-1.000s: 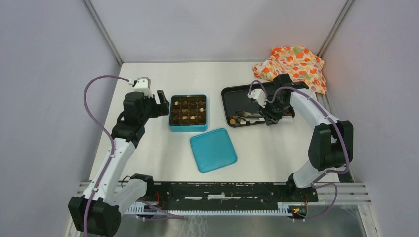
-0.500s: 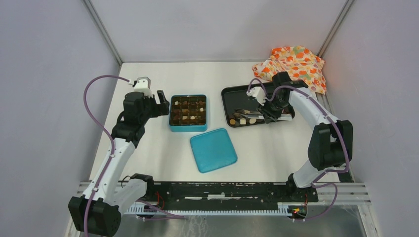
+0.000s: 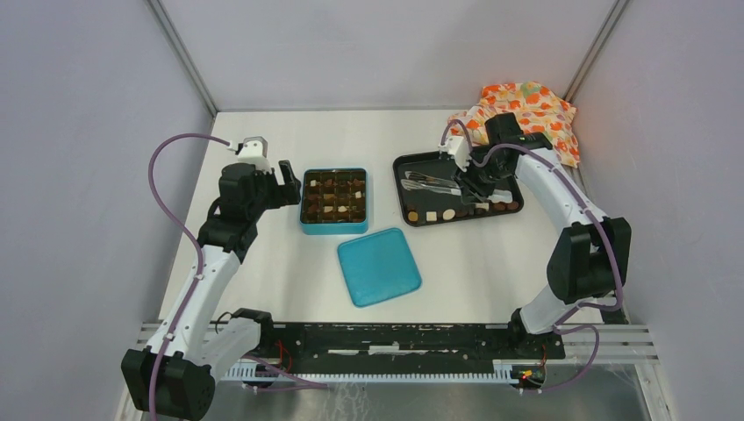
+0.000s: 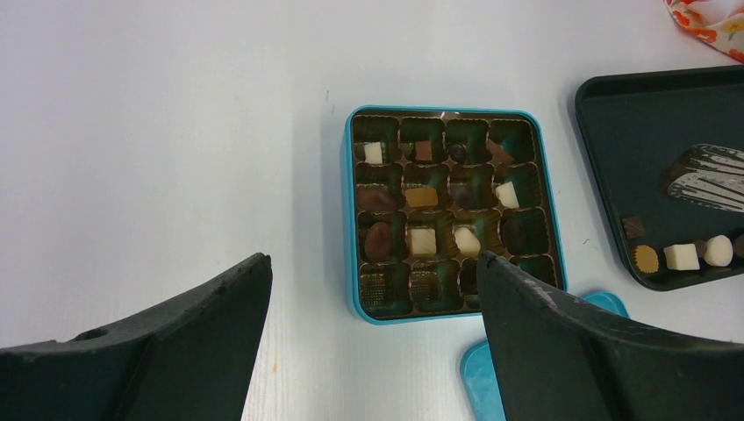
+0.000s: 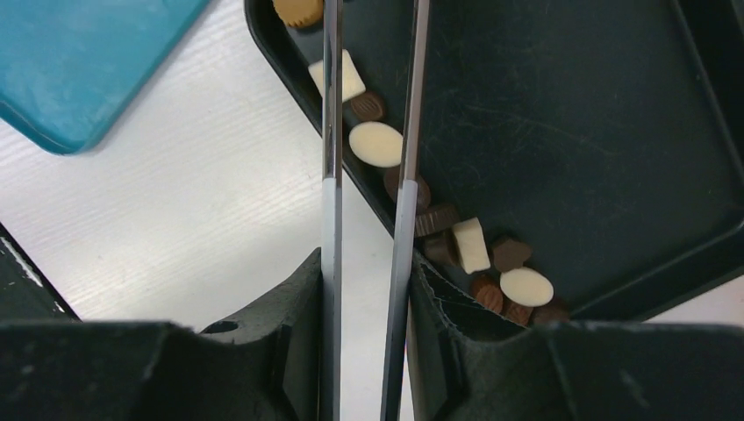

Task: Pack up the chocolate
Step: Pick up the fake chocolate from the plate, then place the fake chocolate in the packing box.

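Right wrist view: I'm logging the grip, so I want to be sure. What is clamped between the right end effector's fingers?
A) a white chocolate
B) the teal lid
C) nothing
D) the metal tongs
D: the two shiny arms of the tongs run up from between the fingers of the right end effector, while the white chocolate lies loose in the black tray.

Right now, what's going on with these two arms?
The right gripper is shut on the metal tongs, holding them above the black tray. Loose chocolate pieces lie along the tray's near edge. The tongs' tips seem to carry a dark chocolate piece. The left gripper hangs open beside the teal box, touching nothing. Many of the box's compartments hold a piece. The teal lid lies on the table in front of the box.
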You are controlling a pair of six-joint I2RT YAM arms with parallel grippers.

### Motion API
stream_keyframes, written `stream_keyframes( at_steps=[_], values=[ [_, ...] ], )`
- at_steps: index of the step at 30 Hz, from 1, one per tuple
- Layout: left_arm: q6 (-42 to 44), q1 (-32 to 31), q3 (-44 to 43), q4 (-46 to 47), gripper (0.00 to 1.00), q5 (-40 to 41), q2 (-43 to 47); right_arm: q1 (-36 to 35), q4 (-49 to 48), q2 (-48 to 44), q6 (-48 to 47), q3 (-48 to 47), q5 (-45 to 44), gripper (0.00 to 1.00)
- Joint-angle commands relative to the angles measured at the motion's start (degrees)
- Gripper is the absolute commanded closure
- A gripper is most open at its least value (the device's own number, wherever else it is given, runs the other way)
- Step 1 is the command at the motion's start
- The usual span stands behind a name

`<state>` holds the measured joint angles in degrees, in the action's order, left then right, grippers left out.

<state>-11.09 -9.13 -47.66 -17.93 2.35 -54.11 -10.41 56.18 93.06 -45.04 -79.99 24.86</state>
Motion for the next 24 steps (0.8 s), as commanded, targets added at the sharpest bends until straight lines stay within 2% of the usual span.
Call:
stream_keyframes(
  at_steps=[1,8,9,12,24],
  values=[
    [2.68,-0.32,-0.33,1.24,0.08,-1.06,0.31,-2.52,-2.81,-2.00,2.32,-4.00,8.17,0.85],
    [2.86,-0.28,-0.24,1.20,0.08,0.06,0.19,-10.59,-5.34,1.63,5.76,-9.36,11.77,0.86],
    [2.87,-0.26,-0.24,1.22,0.08,0.58,0.20,-14.72,-5.30,4.57,6.42,-12.08,11.19,0.86],
    [2.97,-0.28,-0.16,1.15,0.08,0.96,0.26,-18.75,-5.46,7.62,7.22,-14.94,9.66,0.85],
    [2.91,-0.29,-0.15,1.28,0.08,1.24,0.52,-27.18,-5.71,16.78,9.85,-22.03,5.76,0.81]
  ],
)
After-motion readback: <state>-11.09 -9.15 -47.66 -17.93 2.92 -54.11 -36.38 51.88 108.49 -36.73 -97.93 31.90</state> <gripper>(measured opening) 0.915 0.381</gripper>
